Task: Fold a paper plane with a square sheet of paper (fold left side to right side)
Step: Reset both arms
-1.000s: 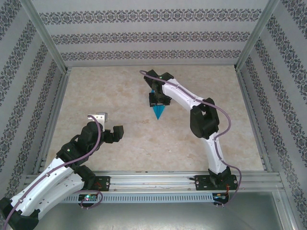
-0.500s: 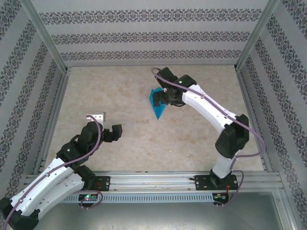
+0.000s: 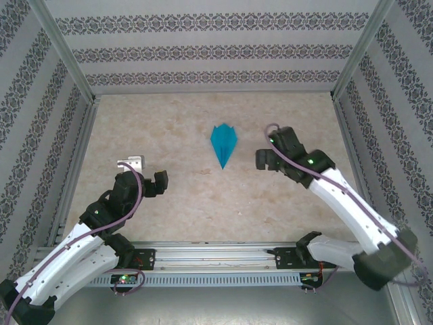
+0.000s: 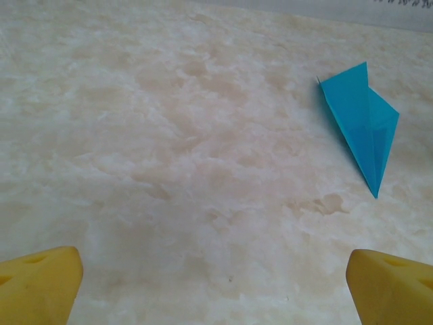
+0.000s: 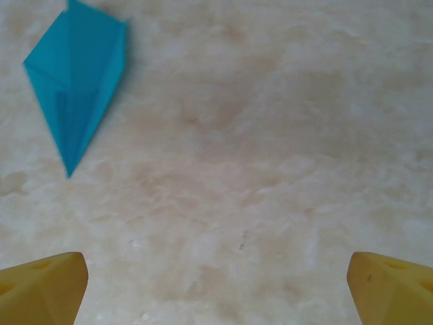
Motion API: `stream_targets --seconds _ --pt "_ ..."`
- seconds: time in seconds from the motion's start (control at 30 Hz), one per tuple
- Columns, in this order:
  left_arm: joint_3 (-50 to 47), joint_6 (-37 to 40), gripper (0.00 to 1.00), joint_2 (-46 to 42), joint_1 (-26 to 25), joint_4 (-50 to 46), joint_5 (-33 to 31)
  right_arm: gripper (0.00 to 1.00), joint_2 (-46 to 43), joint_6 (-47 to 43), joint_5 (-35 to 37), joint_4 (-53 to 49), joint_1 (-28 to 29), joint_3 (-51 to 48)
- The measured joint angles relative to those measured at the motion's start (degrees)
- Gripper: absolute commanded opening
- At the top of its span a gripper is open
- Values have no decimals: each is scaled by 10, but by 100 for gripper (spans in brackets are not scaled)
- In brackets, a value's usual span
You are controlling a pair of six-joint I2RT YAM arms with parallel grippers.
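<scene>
The square sheet of paper [image 3: 223, 143] is teal-blue and folded into a slim pointed dart, the paper plane. It lies flat on the table's middle with its tip toward the near edge, and nothing touches it. In the left wrist view the paper [image 4: 362, 122] sits at the upper right; in the right wrist view the paper [image 5: 78, 74] sits at the upper left. My left gripper [image 3: 145, 173] hovers open to the near left of it, with its yellow fingertips [image 4: 40, 284] wide apart. My right gripper [image 3: 266, 149] stands open just right of the paper, holding nothing, its fingertips [image 5: 392, 284] spread wide.
The marbled beige table [image 3: 169, 128] is boxed in by patterned walls [image 3: 216, 51] at the back and both sides. An aluminium rail [image 3: 223, 254] with the arm bases runs along the near edge.
My right gripper has opened, let go of the paper and drawn back to the right and nearer. The paper now lies free. The left arm has barely moved.
</scene>
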Motion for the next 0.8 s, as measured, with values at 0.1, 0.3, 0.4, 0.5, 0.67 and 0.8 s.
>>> stream_targets --seconds 0.1,0.3,0.4,0.5,0.67,0.8 --pt "0 1 100 0 0 8 -11 98 -75 -17 0 53 -47 -84" --pt "0 9 100 3 3 25 -24 98 -165 -75 -5 177 -129 -233" --pt "0 13 100 3 3 30 -29 98 -186 -103 -7 238 -163 -290" --pt "0 15 100 4 3 34 -33 98 -192 -129 -9 307 -198 -337" --pt "0 15 100 14 4 48 -39 98 -166 -146 -18 439 -243 -401" --pt "0 16 100 31 6 55 -40 98 -94 -159 -45 546 -264 -436"
